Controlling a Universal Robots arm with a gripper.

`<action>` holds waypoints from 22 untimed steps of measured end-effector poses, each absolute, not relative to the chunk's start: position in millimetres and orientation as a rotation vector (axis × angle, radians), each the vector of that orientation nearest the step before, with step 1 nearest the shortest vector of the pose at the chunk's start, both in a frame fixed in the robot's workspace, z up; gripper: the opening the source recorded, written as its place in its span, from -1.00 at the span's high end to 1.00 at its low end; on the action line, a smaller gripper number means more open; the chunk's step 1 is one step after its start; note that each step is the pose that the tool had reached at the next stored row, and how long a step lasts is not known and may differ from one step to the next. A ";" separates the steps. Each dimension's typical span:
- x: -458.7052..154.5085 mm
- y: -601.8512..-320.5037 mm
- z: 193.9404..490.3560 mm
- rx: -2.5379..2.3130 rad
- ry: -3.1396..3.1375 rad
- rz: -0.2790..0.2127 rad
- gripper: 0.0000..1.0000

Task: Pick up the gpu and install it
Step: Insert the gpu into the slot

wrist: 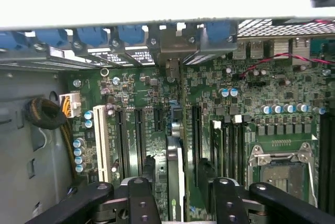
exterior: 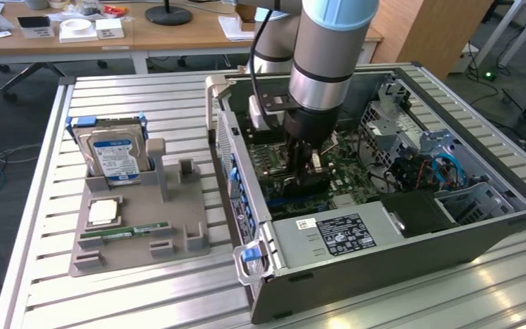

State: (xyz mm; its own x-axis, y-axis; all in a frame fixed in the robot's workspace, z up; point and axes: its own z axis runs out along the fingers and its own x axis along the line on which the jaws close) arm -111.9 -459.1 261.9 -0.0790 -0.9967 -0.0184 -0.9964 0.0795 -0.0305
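The gpu [wrist: 175,169] stands on edge in a slot of the green motherboard [wrist: 246,103] inside the open computer case [exterior: 482,226]. Its metal end bracket [wrist: 175,46] sits against the case's rear wall. My gripper [wrist: 182,190] straddles the card from above, with one black finger [wrist: 140,195] on each side. The fingers stand apart from the card, with a visible gap on one side, so the gripper is open. In the exterior view my gripper [exterior: 304,171] reaches down into the middle of the case.
A grey parts tray [exterior: 140,257] lies at the exterior view's left with a blue-labelled hard drive [exterior: 117,156], a RAM stick [exterior: 121,234] and a CPU [exterior: 105,211]. Inside the case are the power supply [exterior: 341,234], drive cage [exterior: 400,130], CPU socket [wrist: 280,169] and a cable bundle [wrist: 47,114].
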 end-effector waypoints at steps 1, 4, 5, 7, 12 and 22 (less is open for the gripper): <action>-111.9 -459.1 265.4 -2.108 2.283 -0.015 0.08; -111.9 -459.1 276.4 -2.108 2.283 -0.015 0.08; -111.9 -459.1 280.2 -2.108 2.283 -0.016 0.08; -111.9 -459.0 287.4 -2.108 2.283 -0.016 0.08; -111.9 -459.1 307.1 -2.108 2.282 -0.016 0.08; -111.9 -458.7 334.6 -2.107 2.281 -0.018 0.08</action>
